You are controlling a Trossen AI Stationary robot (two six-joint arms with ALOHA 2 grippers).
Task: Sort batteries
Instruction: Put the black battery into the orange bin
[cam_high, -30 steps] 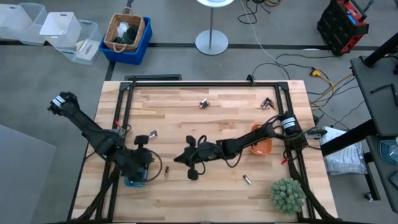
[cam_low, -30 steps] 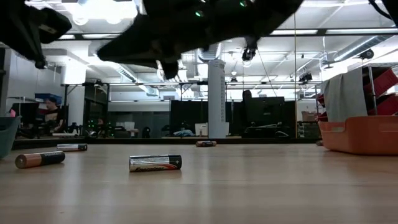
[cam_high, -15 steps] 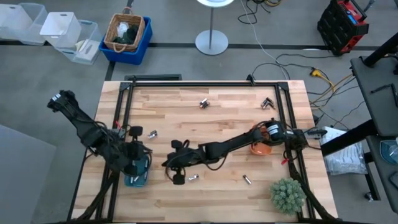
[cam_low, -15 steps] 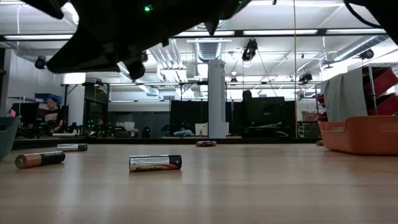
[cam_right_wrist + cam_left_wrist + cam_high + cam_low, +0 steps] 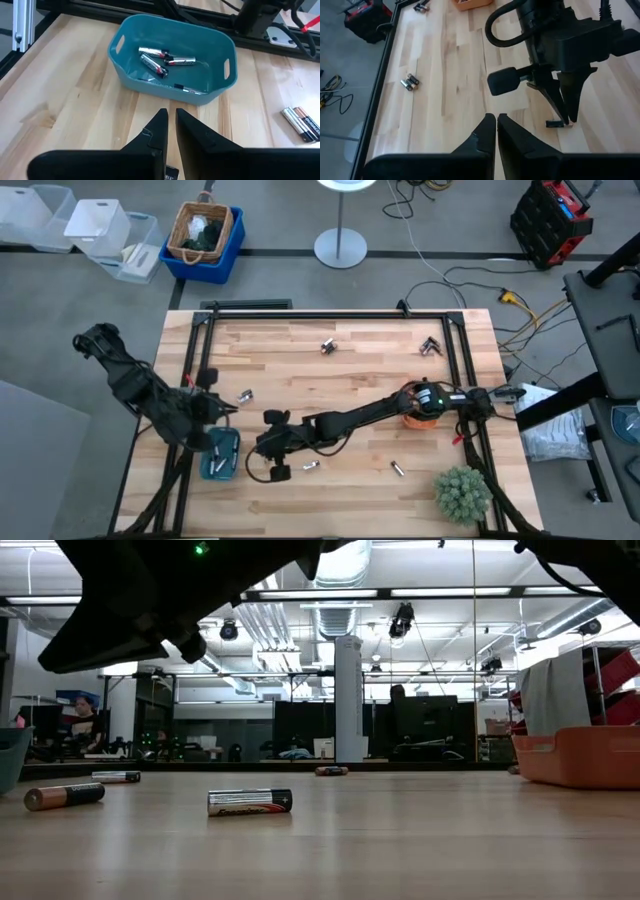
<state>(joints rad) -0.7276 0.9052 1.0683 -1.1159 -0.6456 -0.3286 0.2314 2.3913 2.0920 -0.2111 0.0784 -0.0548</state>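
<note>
The pick-up step seems to be in hand: the right gripper (image 5: 171,112) is hovering just beside the teal tray (image 5: 150,87), though I cannot tell whether its jaws are grasping anything. The next move is calling for a short reach down to grasp the battery beneath the right gripper. The left gripper (image 5: 495,120) is waiting on the tray's other side, jaws clenched on nothing. I am counting four batteries (image 5: 151,51) lying in the tray, three small clusters (image 5: 245,395) beyond it, two singles (image 5: 310,465) on the tabletop past the right gripper, and one orange tray (image 5: 418,417) well apart.
</note>
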